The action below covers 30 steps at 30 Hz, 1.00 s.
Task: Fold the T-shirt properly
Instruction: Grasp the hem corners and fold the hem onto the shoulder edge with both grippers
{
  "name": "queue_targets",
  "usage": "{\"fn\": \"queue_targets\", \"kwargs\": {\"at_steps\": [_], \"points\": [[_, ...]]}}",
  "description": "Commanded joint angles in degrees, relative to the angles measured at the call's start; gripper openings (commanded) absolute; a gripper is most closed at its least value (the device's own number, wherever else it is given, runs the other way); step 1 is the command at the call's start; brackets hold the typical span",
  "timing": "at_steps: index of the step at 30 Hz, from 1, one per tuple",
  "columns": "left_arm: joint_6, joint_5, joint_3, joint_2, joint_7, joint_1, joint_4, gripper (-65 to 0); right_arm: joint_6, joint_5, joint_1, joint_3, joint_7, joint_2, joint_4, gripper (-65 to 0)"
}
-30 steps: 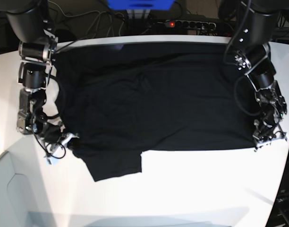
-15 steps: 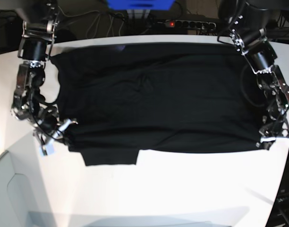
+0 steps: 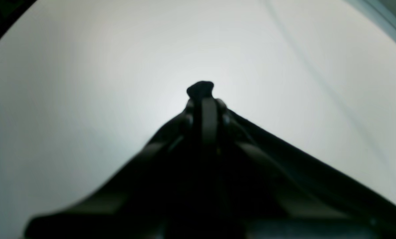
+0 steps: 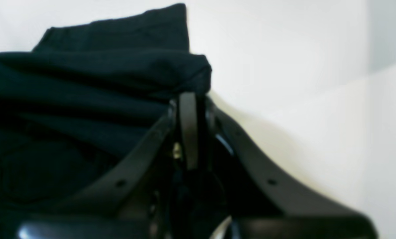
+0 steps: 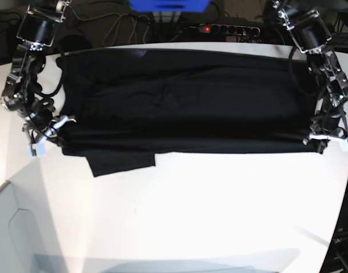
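One black T-shirt (image 5: 185, 102) is lying spread across the far half of the white desk (image 5: 208, 216), stretched between two pincers. The right pincer (image 5: 52, 132) is sitting at the shirt's near corner on the base view's left, clamped together on the fabric edge. The left pincer (image 5: 326, 138) is gripping the opposite near corner on that view's right, its jaws likewise closed on cloth.

The base view is showing the whole garment as a wide dark band, with one sleeve (image 5: 121, 164) hanging out toward the camera near the right pincer. The right wrist view is showing bunched folds of the T-shirt (image 4: 95, 79) piled just past the shut fingers (image 4: 188, 126). The left wrist view is showing a small nub of black cloth (image 3: 200, 89) poking out beyond the closed fingertips (image 3: 208, 122), with more of the shirt running toward the lower right.
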Motion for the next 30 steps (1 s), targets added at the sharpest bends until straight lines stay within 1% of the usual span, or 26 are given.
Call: {"fn": "queue_targets", "kwargs": {"at_steps": [1,3,4,7,10,11,14,18,23,27,30], "points": [[0.5,0.1,-0.6,-1.5,-2.0,-0.3,1.1,-65.0,-0.3,0.1,-0.1,0.7,1.4,1.1,1.1,-65.0],[0.5,0.2,-2.4,-1.5,-2.0,0.7,0.9,-65.0,-0.3,-0.1,-1.0,0.7,1.4,1.3,1.1,-65.0],[0.5,0.2,-3.1,-1.4,-2.0,0.8,0.8,-65.0,-0.3,0.0,-1.6,0.7,1.4,1.9,1.1,-65.0],[0.5,0.3,-5.4,-0.5,-2.0,1.0,0.5,-65.0,-0.3,0.2,-2.2,0.7,0.7,2.8,1.1,-65.0],[0.5,0.3,-6.9,-0.5,-2.0,1.1,0.3,-65.0,-0.3,0.2,-1.8,1.1,-2.1,3.1,1.9,-65.0],[0.5,0.3,-7.0,-0.5,-1.9,1.4,0.3,-65.0,-0.3,0.2,-1.8,2.0,-3.1,3.4,3.4,-65.0],[0.5,0.3,-7.0,-0.5,-2.0,3.0,0.7,-65.0,-0.3,0.1,-2.3,3.5,-6.6,2.8,8.7,-65.0],[0.5,0.3,-7.0,-0.1,-2.0,3.4,0.7,-65.0,-0.3,-0.2,-2.4,3.6,-12.0,2.8,15.1,-65.0],[0.5,0.3,-7.0,0.3,-2.0,5.0,0.9,-65.0,-0.3,-0.2,-2.5,3.7,-18.0,3.1,16.0,-65.0],[0.5,0.3,-7.0,0.3,-2.0,5.1,0.4,-65.0,-0.3,-0.2,-4.4,3.5,-20.3,2.8,16.2,-65.0],[0.5,0.3,-7.0,0.3,-2.0,5.1,0.3,-65.0,-0.3,-0.2,-6.5,3.3,-20.3,2.8,16.3,-65.0]]}}
